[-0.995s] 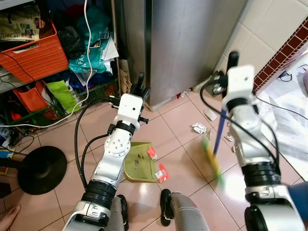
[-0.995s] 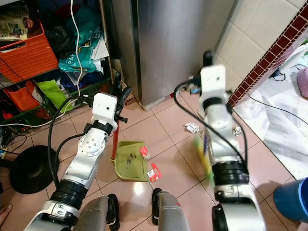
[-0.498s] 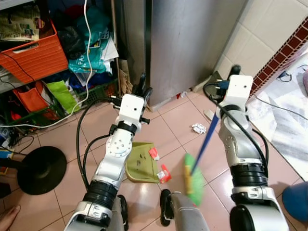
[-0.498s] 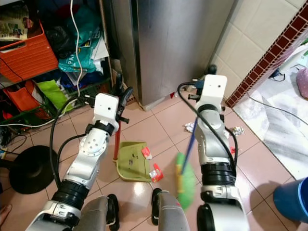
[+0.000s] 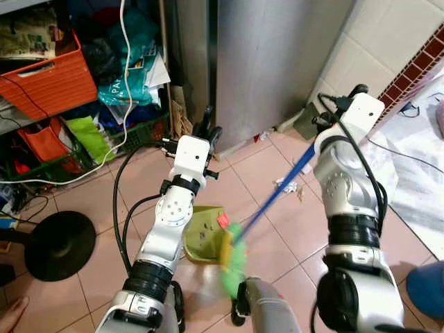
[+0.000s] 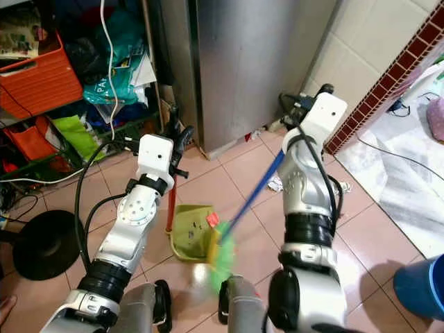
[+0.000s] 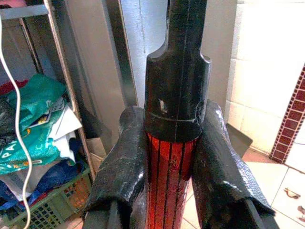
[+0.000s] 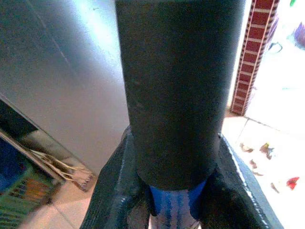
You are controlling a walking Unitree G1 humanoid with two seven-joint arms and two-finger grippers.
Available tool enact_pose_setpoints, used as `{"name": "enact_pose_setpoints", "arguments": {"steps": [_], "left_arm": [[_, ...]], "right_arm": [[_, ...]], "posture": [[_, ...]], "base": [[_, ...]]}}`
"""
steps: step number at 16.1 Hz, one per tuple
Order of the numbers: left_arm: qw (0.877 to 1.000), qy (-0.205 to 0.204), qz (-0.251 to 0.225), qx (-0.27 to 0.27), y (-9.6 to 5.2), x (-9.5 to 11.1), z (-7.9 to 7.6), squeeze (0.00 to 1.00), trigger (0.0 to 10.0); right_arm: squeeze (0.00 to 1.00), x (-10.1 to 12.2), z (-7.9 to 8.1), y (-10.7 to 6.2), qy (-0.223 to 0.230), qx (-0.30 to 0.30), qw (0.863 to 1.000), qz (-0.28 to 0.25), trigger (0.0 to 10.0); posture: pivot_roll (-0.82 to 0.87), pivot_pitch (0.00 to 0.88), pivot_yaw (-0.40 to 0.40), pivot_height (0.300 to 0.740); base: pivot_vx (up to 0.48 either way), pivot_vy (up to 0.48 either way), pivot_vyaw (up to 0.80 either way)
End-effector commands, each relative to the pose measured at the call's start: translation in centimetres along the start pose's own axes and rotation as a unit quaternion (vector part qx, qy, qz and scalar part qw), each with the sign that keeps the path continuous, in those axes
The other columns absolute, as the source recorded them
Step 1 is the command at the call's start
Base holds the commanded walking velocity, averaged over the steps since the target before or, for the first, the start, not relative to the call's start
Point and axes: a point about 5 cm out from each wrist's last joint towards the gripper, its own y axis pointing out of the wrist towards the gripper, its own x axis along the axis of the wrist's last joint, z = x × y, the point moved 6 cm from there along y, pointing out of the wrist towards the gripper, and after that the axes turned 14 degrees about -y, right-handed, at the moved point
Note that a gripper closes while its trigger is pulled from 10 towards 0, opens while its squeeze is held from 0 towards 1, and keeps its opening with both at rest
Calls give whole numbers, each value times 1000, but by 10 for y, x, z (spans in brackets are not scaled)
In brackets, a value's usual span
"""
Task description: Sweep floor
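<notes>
Little legible print anywhere. On the teal plastic bag (image 7: 21, 143) among the shelf clutter, white capitals beginning "PA", remainder folded out of sight. On the papers in the orange crate (image 5: 48, 76), printed matter too small and blurred to read. Nothing readable on the red dustpan handle (image 7: 167, 181) or the blue broom handle (image 8: 174, 202).

The floor (image 5: 104, 208) is viewed from above by both head cameras; each handle (image 7: 176, 95) is viewed closely by a wrist camera.
</notes>
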Motion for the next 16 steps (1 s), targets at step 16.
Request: {"name": "enact_pose_setpoints", "arguments": {"steps": [16], "left_arm": [[996, -15, -42, 71, 10, 15, 7, 0, 10000]], "right_arm": [[0, 118, 35, -19, -135, 111, 945, -276, 10000]], "posture": [[-70, 231, -38, 740]], "base": [[0, 0, 0]]}}
